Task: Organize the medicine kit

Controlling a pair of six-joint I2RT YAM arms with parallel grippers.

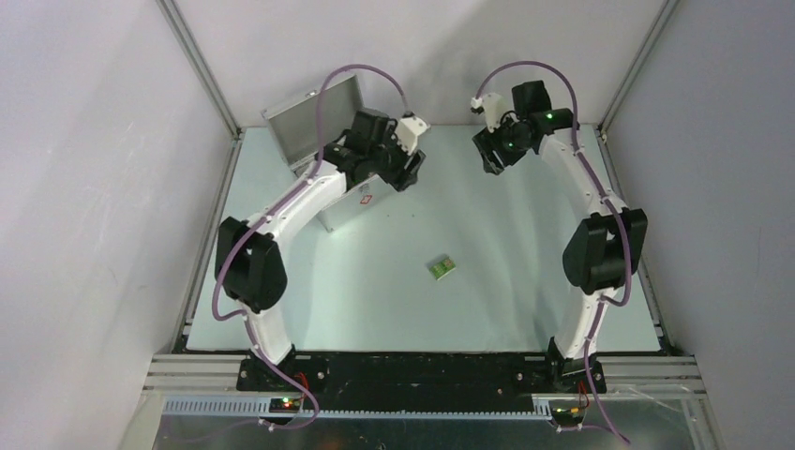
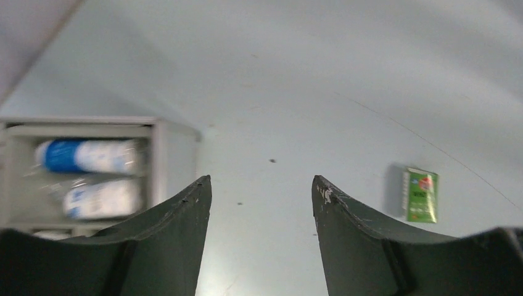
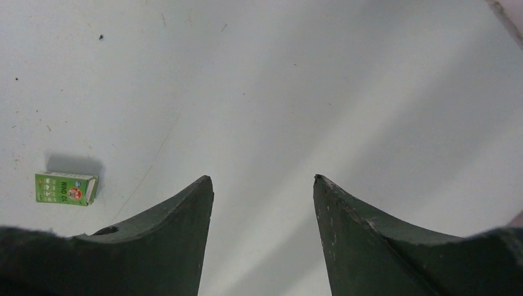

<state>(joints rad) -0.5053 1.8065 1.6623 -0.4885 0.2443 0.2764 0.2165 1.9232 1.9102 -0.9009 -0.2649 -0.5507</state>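
Pale green tabletop (image 1: 525,281) is filling the enclosure between white walls. Nearest your arm bases, a small green carton (image 1: 442,268) is lying flat mid-table, well apart from everything else. Both wrist cameras are picking it up as well. Only the right wrist view is rendering its printed face sharply, with the largest wording big enough to read.

Farther back, your left gripper (image 2: 262,185) is hovering just beside the medicine kit (image 1: 314,117), jaws spread wide with nothing between them. Your right gripper (image 3: 264,182) is hanging over bare table toward the far right, likewise wide and empty.

The kit is sitting at the far left corner, its lid standing open. From above, your left arm is covering its interior. The left wrist view is showing two blue-and-white containers (image 2: 86,155) lying inside, blurred.
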